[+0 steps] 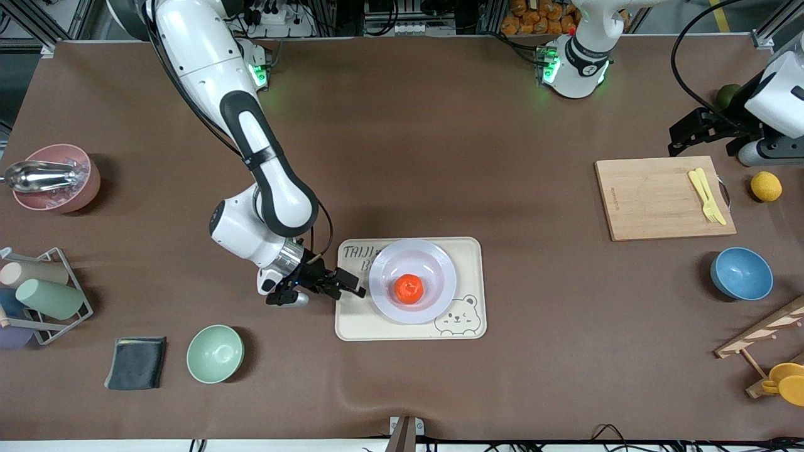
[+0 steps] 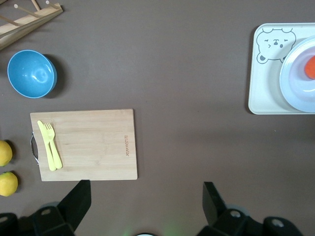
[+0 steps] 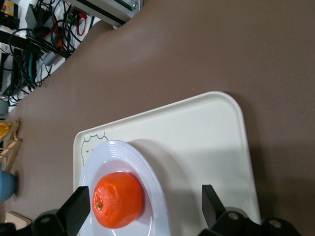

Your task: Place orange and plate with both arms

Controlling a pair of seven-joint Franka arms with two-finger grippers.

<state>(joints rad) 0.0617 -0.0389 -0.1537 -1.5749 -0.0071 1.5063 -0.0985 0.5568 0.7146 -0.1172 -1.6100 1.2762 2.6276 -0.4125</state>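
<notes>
Right now the orange [image 1: 409,289] sits in the middle of the plate [image 1: 440,267], and the plate rests on the cream bear-printed tray [image 1: 472,248], nearer the front camera than the table's centre. The right gripper [image 1: 347,289] hangs over the tray's edge toward the right arm's end, fingers spread and empty, apart from the plate. A green bowl [image 1: 215,353] and a dark cloth [image 1: 135,362] lie toward that same end. The left gripper [image 1: 691,130] waits, fingers spread and empty, over the wooden cutting board [image 1: 659,201], which carries yellow cutlery [image 1: 706,195]. A blue bowl [image 1: 742,273] and a lemon [image 1: 766,186] lie near the board.
</notes>
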